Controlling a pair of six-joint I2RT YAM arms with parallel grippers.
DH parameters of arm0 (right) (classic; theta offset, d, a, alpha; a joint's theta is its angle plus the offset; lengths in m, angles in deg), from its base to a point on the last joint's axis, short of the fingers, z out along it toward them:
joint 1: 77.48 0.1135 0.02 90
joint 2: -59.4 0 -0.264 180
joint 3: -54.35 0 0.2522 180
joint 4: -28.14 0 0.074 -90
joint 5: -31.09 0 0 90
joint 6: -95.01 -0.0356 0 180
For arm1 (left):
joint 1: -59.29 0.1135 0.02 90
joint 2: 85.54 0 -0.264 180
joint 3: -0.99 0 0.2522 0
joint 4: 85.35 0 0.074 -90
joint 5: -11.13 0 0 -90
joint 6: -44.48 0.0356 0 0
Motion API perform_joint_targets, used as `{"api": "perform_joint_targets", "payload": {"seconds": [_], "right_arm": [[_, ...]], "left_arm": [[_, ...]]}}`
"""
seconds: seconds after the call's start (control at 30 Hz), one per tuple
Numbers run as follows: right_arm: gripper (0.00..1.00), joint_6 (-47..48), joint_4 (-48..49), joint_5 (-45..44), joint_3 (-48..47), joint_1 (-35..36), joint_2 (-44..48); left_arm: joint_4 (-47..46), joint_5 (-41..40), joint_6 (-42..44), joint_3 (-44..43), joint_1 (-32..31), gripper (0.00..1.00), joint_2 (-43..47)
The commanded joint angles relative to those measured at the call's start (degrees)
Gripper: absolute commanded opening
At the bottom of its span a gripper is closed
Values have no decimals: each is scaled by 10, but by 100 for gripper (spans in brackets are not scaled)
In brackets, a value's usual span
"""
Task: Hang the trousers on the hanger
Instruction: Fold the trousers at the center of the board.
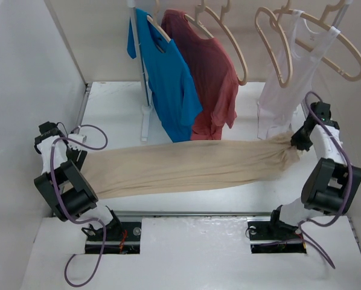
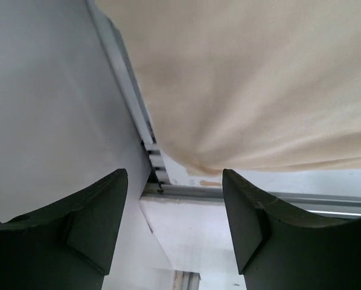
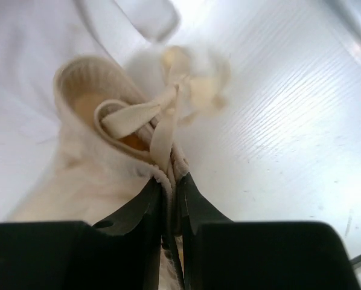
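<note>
Beige thin-fabric trousers (image 1: 186, 169) span the table; judged light, limp and prone to sag, best gripped at bunched ends. Empty wooden hanger (image 1: 267, 48) hangs behind. Right gripper (image 3: 171, 187) pinches the drawstring waistband; left gripper (image 2: 174, 205) gapes empty beside the leg end.

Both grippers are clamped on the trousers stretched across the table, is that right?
Only the right gripper is clamped on the trousers. The left wrist view shows the left gripper open, gripping nothing. The trousers do stretch across the table.
</note>
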Motion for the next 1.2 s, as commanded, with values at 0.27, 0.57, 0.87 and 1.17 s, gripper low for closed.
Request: {"api": "perform_joint_targets", "payload": {"seconds": [0.27, 0.57, 0.87, 1.17], "right_arm": [[0, -16, -29, -47, -73, -3, 115], [0, 15, -70, -139, -163, -16, 120], [0, 26, -99, -249, -342, 19, 138], [0, -14, -174, -473, -401, 356, 138]], "left_arm": [[7, 47, -22, -16, -32, 61, -14], [-5, 84, -33, 5, -54, 60, -20], [1, 161, -77, 0, -160, 60, -44], [-45, 200, -121, 17, -307, 60, -69]]}}
